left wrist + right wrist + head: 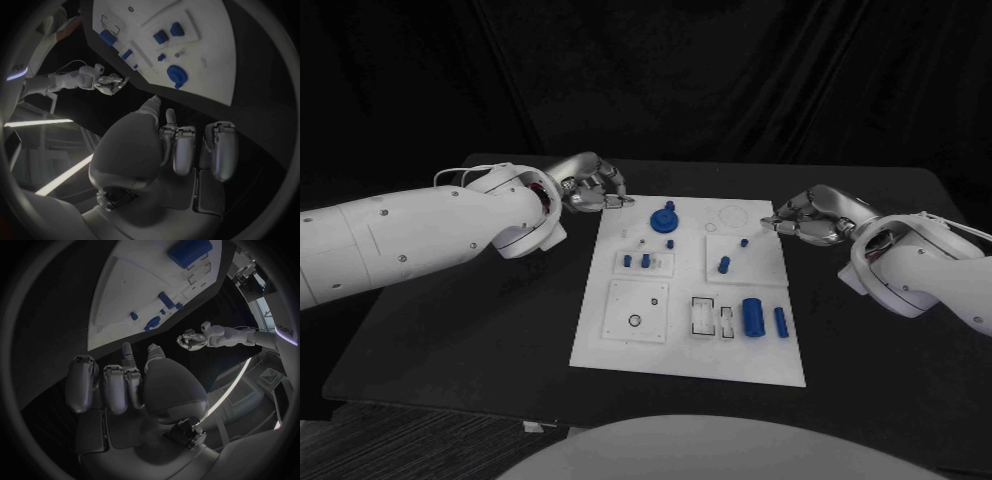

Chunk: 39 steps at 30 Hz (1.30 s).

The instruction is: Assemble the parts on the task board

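Note:
The white task board [687, 358] lies in the middle of the black table. A round blue knob part [664, 218] stands near its far edge, and small blue pegs [636, 261] and another peg [723, 265] stand in its middle blocks. A larger blue cylinder [753, 317] and a slimmer one [780, 322] lie near its right side. My left hand [593, 187] hovers off the board's far left corner with its fingers curled in and nothing in them. My right hand [808, 218] hovers at the far right corner, also curled and empty. The left wrist view shows my left hand [181, 145], the board [200, 30] and the knob [176, 75].
Black table [459, 330] surrounds the board, with wide bare room on the left and right. Empty outlined slots [707, 318] and a plate with a small ring [635, 320] sit on the board's near half. In the right wrist view my right hand [125, 382] faces the board [125, 295].

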Motion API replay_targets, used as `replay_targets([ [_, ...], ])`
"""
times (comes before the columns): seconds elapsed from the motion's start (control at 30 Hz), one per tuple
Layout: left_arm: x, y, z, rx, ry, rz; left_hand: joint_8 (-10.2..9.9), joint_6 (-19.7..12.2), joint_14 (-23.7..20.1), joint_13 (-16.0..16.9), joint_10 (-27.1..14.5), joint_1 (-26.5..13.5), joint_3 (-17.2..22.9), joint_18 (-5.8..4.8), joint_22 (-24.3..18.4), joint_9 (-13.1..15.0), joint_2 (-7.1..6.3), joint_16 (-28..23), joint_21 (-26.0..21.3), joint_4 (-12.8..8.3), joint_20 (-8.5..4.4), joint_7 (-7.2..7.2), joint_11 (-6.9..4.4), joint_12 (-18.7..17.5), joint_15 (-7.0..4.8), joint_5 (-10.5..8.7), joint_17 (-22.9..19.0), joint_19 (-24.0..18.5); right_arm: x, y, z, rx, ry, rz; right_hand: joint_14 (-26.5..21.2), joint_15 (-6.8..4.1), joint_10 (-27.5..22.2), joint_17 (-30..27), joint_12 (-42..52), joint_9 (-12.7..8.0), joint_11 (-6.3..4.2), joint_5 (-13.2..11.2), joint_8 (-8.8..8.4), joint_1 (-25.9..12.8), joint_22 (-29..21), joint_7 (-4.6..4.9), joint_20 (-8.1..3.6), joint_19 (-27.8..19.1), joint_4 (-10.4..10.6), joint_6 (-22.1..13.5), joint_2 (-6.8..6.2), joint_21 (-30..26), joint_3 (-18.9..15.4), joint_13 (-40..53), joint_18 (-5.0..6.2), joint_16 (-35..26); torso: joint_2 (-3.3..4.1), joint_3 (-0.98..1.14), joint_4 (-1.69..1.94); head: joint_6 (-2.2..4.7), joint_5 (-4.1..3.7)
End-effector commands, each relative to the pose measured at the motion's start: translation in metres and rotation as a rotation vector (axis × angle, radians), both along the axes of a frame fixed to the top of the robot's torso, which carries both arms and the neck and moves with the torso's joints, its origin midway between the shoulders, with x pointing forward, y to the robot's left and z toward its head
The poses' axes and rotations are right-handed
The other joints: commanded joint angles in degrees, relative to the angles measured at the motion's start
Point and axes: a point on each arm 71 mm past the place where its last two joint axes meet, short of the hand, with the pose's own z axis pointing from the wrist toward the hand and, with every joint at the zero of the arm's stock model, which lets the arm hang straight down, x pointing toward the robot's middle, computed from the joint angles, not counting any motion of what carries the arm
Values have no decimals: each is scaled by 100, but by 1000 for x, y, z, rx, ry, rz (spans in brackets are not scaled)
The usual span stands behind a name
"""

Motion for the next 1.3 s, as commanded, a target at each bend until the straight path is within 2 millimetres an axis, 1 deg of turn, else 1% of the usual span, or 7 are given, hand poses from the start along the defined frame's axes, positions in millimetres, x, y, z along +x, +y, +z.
replay_targets([
  [0.03,-6,-21,14,83,-310,-264,-382,-402,392,-1121,-3047,418,406,4,1269,-309,-50,-168,-208,7,77,104,188,-3446,150,-259,1198,-48,-2,0,0,5,-9,-8,402,-11,617,729,47,-68,7,64,-72,195,1115,0,38,132,-75,-5,64,-75,29,1428,-72,-52,-2,7,-1,-1,-5],
  [0.1,-5,-28,11,155,-351,-314,-826,-560,195,-2260,-3982,556,599,7,1259,-1143,-387,-386,-211,153,246,46,457,-4977,294,-390,914,-62,-2,0,1,8,-12,-5,405,-11,617,739,47,-68,7,66,-72,196,1115,0,38,132,-74,-5,62,-74,28,1428,-72,-47,-3,9,0,-1,-9],
  [0.13,-5,-31,10,183,-368,-332,-997,-446,197,-2837,-3883,515,586,27,1251,-1684,-587,-448,-204,176,270,-3,424,-5386,228,-449,828,-41,-3,0,1,9,-14,-4,405,-11,617,739,47,-68,7,66,-72,196,1115,0,38,132,-74,-5,62,-74,28,1428,-72,-47,-3,10,1,-1,-12],
  [0.17,-4,-34,9,215,-387,-353,-1106,-286,305,-3238,-4049,642,632,33,1252,-2104,-650,-376,-181,86,188,-340,379,-5705,200,-370,912,0,-3,0,1,10,-15,-3,405,-11,617,739,47,-68,7,66,-72,196,1115,0,38,132,-74,-5,62,-74,28,1428,-72,-47,-2,8,2,-1,-15],
  [0.3,-1,-46,5,295,-425,-403,-1521,133,252,-4155,-3941,628,558,35,1244,-3250,-733,-544,-202,-31,60,-609,263,-6007,75,-250,674,43,-4,1,2,13,-18,0,405,-11,617,739,47,-68,7,66,-72,196,1115,0,38,132,-74,-5,62,-74,28,1428,-72,-47,-2,7,4,-1,-37],
  [0.67,4,-74,-2,445,-527,-503,-1535,633,271,-4740,-3850,680,679,36,1246,-3910,-755,-550,-228,-264,11,-666,188,-6024,20,38,637,56,-4,3,1,14,-16,6,408,-11,617,753,47,-68,7,72,-69,185,1118,0,38,136,-57,4,60,-66,21,1428,-74,-39,9,-10,-4,-1,-43],
  [1.3,7,-97,-20,530,-484,-590,-1488,1548,221,-5483,-3179,234,847,75,1188,-4594,-748,-673,-457,-179,-121,-477,6,-6084,-124,-377,364,-17,-5,6,2,17,-15,11,411,-11,617,768,47,-67,7,73,-65,175,1122,-1,38,141,-42,13,63,-56,17,1428,-77,-30,15,-7,-6,-1,-55],
])
